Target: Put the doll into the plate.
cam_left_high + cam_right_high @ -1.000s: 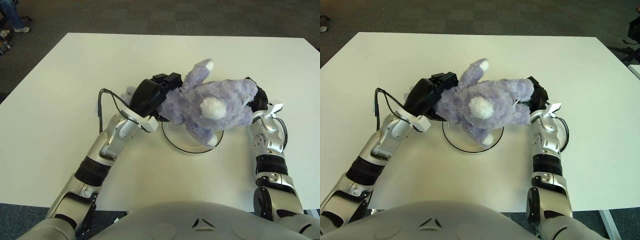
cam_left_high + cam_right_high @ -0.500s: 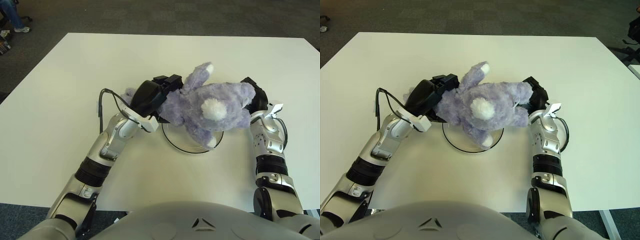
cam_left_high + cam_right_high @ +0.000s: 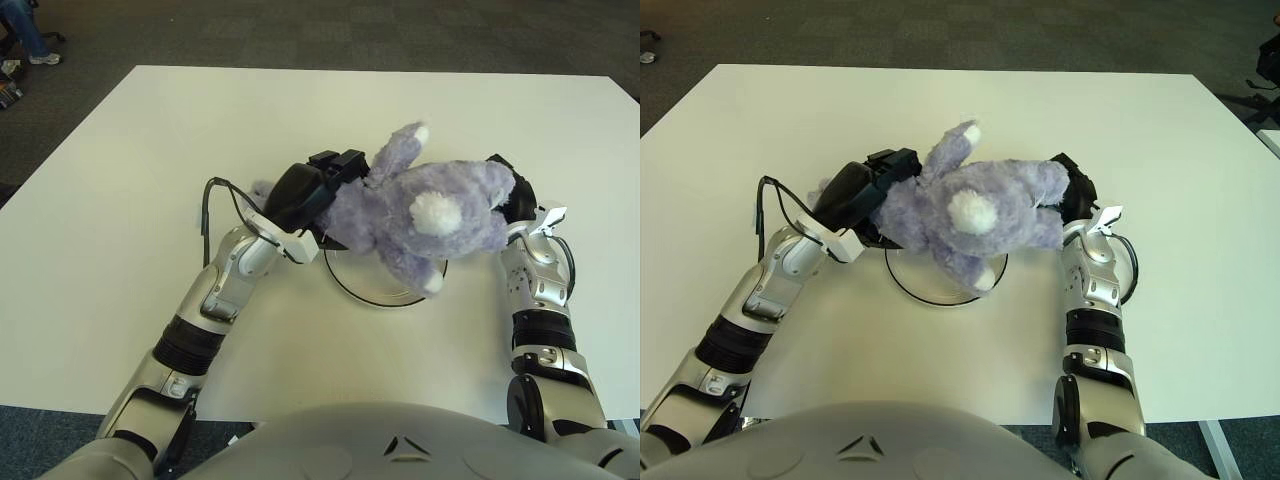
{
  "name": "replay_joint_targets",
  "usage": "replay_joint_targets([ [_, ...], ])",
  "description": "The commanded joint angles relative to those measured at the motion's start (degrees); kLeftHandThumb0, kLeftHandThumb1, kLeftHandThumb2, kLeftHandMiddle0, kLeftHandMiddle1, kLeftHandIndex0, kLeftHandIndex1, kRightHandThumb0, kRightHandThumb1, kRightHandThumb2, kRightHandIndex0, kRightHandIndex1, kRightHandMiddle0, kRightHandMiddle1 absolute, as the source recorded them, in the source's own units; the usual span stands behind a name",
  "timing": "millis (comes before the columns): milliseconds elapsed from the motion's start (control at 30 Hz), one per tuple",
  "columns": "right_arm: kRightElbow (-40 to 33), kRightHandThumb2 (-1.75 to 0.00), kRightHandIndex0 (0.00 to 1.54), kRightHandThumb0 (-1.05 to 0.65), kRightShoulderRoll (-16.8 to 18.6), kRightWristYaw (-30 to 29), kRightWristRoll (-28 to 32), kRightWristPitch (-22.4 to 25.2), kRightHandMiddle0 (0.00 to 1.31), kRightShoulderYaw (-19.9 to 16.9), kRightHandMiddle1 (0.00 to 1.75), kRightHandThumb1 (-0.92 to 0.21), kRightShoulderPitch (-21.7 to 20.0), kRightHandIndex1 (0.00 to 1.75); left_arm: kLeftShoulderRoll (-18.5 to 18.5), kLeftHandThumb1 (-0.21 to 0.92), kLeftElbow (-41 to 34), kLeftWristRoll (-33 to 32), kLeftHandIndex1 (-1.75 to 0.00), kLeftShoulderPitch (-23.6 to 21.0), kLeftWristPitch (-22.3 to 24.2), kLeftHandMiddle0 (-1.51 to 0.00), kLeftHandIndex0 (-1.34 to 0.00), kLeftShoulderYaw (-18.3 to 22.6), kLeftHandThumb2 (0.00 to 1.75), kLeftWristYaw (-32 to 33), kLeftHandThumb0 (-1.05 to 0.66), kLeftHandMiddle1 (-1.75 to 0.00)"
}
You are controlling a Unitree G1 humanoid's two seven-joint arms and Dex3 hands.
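A fluffy purple doll with a white tail patch is held between both hands, over a clear round plate with a dark rim on the white table. My left hand grips the doll's left side, fingers curled against the plush. My right hand presses in on the doll's right side, mostly hidden behind the fur. The doll covers most of the plate; only the plate's near rim shows. I cannot tell whether the doll touches the plate.
The white table extends wide on all sides of the plate. A black cable loops off my left wrist. Dark carpet lies beyond the far table edge.
The doll has shifted slightly right and tilted, its tail patch moving a little right and up. Both hands keep their hold and have moved only slightly.
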Motion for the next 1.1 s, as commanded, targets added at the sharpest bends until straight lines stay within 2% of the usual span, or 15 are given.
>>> replay_joint_targets([
  [0, 2.3, -1.17, 1.13, -0.45, 0.9, -0.2, -0.3, 2.8, 0.52, 0.6, 1.75, -0.43, 2.8, 1.75, 0.6, 0.45, -0.5, 0.5, -1.34, 0.2, -0.6, -0.46, -0.08, 0.4, 1.08, -0.3, 0.15, -1.74],
  [33, 2.3, -1.17, 1.13, -0.45, 0.9, -0.2, -0.4, 2.8, 0.52, 0.6, 1.75, -0.43, 2.8, 1.75, 0.7, 0.50, -0.5, 0.7, -1.29, 0.2, -0.6, -0.42, -0.06, 0.3, 0.93, -0.4, -0.17, -1.75],
  [100, 2.3, -1.17, 1.13, -0.45, 0.9, -0.1, -0.4, 2.7, 0.52, 0.7, 1.75, -0.43, 2.8, 1.75, 0.8, 0.56, -0.6, 0.8, -1.20, 0.2, -0.6, -0.36, -0.03, 0.3, 0.76, -0.5, -0.45, -1.75],
  [200, 2.3, -1.17, 1.13, -0.45, 0.8, -0.2, -0.5, 2.7, 0.52, 0.7, 1.75, -0.43, 2.8, 1.75, 0.9, 0.63, -0.7, 0.9, -1.07, 0.3, -0.5, -0.29, -0.01, 0.1, 0.62, -0.7, -0.68, -1.75],
  [300, 2.3, -1.17, 1.13, -0.45, 0.8, -0.1, -0.4, 2.8, 0.53, 0.7, 1.75, -0.43, 2.7, 1.75, 1.1, 0.67, -1.1, 0.8, -1.01, 0.2, 0.0, -0.26, 0.00, -0.1, 0.57, -1.6, -0.74, -1.65],
  [467, 2.4, -1.18, 1.14, -0.45, 0.7, -0.1, -0.4, 2.8, 0.53, 0.7, 1.75, -0.43, 2.6, 1.75, 1.4, 0.78, -2.0, 0.6, -0.87, 0.2, 1.1, -0.26, 0.00, -0.2, 0.44, -3.6, -0.82, -1.24],
  [700, 2.4, -1.18, 1.14, -0.45, 0.8, 0.0, -0.3, 2.6, 0.53, 0.6, 1.75, -0.42, 2.6, 1.75, 1.6, 0.86, -3.6, 0.0, -0.74, 0.5, 3.3, -0.27, 0.00, -0.1, 0.33, -7.2, -0.86, -0.89],
  [1067, 1.9, -1.18, 1.15, -0.45, 0.7, -0.6, -0.5, 3.5, 0.53, 0.7, 1.75, -0.42, 2.7, 1.75, 1.7, 0.90, -5.4, 0.6, -0.66, 0.7, 4.8, -0.24, 0.00, -0.1, 0.25, -8.9, -0.88, -0.71],
])
